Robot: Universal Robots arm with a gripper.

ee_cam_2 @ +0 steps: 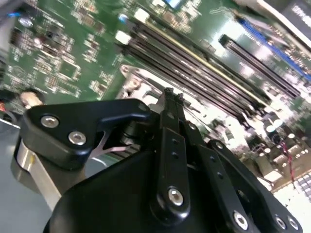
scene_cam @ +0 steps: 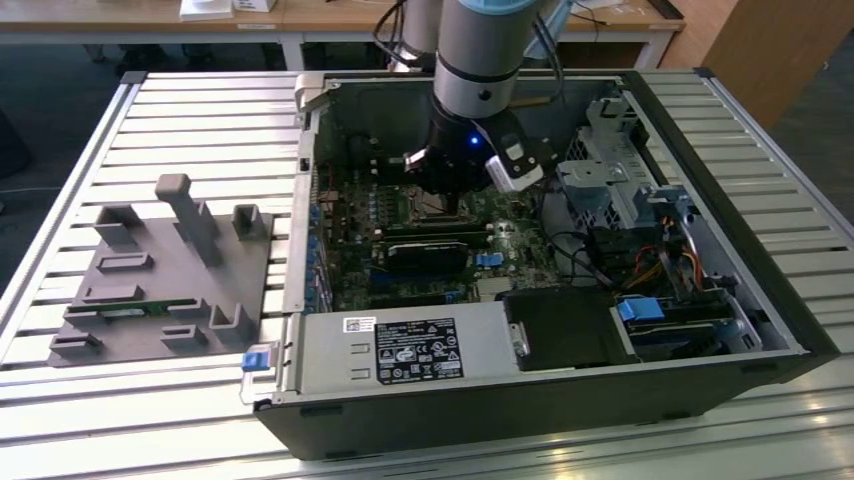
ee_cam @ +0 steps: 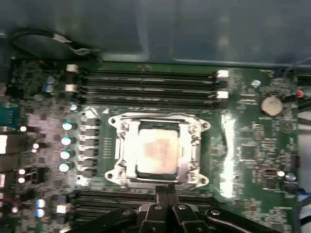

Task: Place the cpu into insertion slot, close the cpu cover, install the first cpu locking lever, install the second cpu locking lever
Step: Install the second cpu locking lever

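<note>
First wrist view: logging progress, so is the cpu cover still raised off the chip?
No. The cpu cover lies flat around the cpu, framing its pale top in the socket.

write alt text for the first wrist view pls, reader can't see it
The cpu sits in its socket on a green motherboard, with the shiny cpu cover closed down around it. The black gripper is just at the socket's edge, fingertips together, with rows of dark memory slots beyond.

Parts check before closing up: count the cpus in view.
1. The cpu lies on the motherboard, framed by the cover, with the pincer close to the cover's edge. A spare could be hidden behind the arm.
</note>
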